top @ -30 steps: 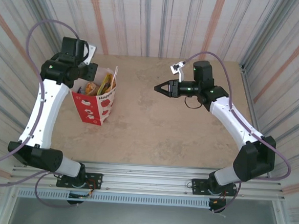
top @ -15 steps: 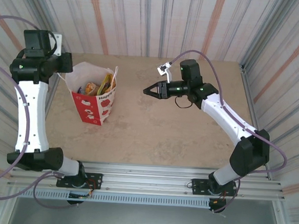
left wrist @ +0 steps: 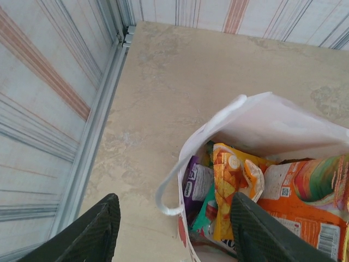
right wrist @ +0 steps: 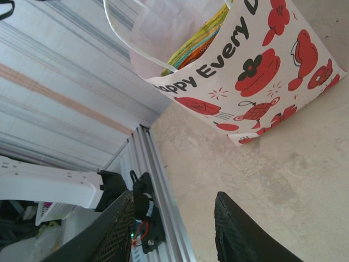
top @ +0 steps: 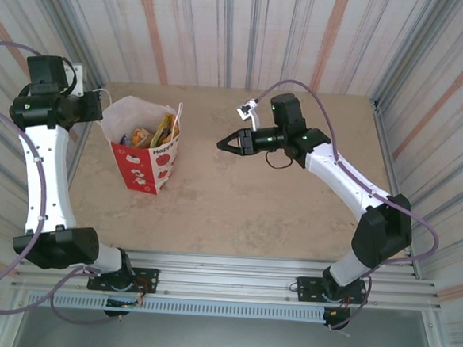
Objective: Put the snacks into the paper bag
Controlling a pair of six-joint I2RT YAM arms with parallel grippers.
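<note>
The paper bag (top: 155,156), white above with red fruit prints, stands upright at the table's left. Several snacks (top: 153,132) sit inside it. From the left wrist view I look down into the bag (left wrist: 262,123): a purple packet (left wrist: 196,183), an orange-yellow packet (left wrist: 229,188), a bigger orange packet (left wrist: 308,199) and a teal corner (left wrist: 203,214) show. My left gripper (left wrist: 174,204) hangs open and empty over the bag's left rim and cord handle (left wrist: 166,191); from above it (top: 95,107) is just left of the bag. My right gripper (top: 222,143) is open and empty, apart to the bag's right, facing the bag (right wrist: 256,60).
Striped corrugated walls (top: 249,32) close in the table (top: 253,199) at the back and both sides. An aluminium rail (top: 233,269) runs along the near edge. The right wrist view takes in that rail (right wrist: 155,164) and the left arm's base (right wrist: 144,218).
The left arm has swung left off the bag's top, so the bag's mouth is uncovered. The right gripper has moved left toward the bag, still open.
</note>
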